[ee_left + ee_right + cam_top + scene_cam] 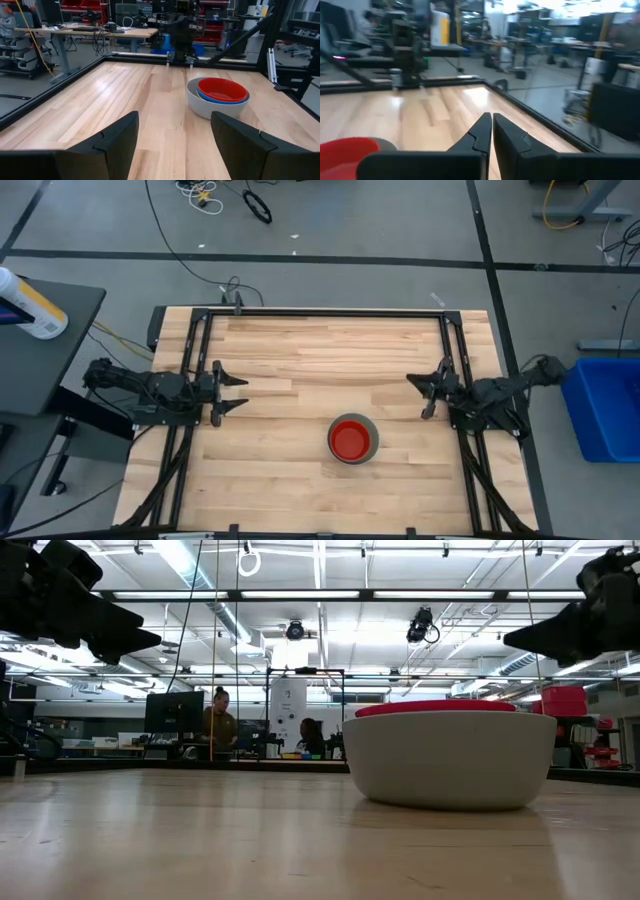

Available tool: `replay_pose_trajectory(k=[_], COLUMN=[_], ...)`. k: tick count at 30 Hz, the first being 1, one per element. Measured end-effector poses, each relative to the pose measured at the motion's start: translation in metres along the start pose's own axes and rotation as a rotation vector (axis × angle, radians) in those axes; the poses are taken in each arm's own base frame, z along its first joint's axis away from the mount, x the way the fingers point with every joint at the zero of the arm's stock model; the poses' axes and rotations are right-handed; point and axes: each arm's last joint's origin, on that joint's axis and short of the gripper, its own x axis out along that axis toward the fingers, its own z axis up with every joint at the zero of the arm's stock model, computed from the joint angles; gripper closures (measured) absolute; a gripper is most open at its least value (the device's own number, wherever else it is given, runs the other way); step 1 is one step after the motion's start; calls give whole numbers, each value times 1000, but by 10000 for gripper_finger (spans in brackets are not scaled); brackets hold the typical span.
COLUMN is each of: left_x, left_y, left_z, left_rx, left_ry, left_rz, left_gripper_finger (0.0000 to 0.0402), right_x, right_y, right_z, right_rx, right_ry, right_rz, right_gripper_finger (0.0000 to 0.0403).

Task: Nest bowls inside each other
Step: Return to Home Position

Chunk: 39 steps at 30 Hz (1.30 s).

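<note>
The left claw hangs above the bench with its two fingers wide apart; it holds nothing and touches nothing, and the left wrist view shows only bare wood between the fingers. The right claw faces it from the opposite side of the bench, also raised. Its fingers are pressed together with nothing between them. The bowls stand as one stack on the bench, in the space between the two claws, but nearer to the right claw and a little aside from the line on which the claws point at each other. The stack is well apart from the left claw and touches neither claw. The grey bowl is the outer one, the red bowl sits on top inside, and under its rim a thin edge of a blue bowl is seen. The other bowls are hidden inside the stack.
</note>
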Motion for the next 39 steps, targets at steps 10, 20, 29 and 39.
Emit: replay_pose_trajectory(k=[10,20,29,39], left_x=[0,1,1,1], left_y=[1,2,-1,-6], left_z=[0,-2,-2,-2], left_rx=[-5,18,49,77], left_ry=[-5,-8,3,-16], left_rz=[37,80,-11,-178], left_gripper_finger=[146,146,146,146], right_x=[9,8,8,8], right_y=[-2,-1,-1,-1], right_z=[-3,-4,-5,-5], right_rx=[53,28,29,29], right_ry=[9,15,17,17], right_rz=[413,451,458,458], right_gripper_finger=[379,379,378,378])
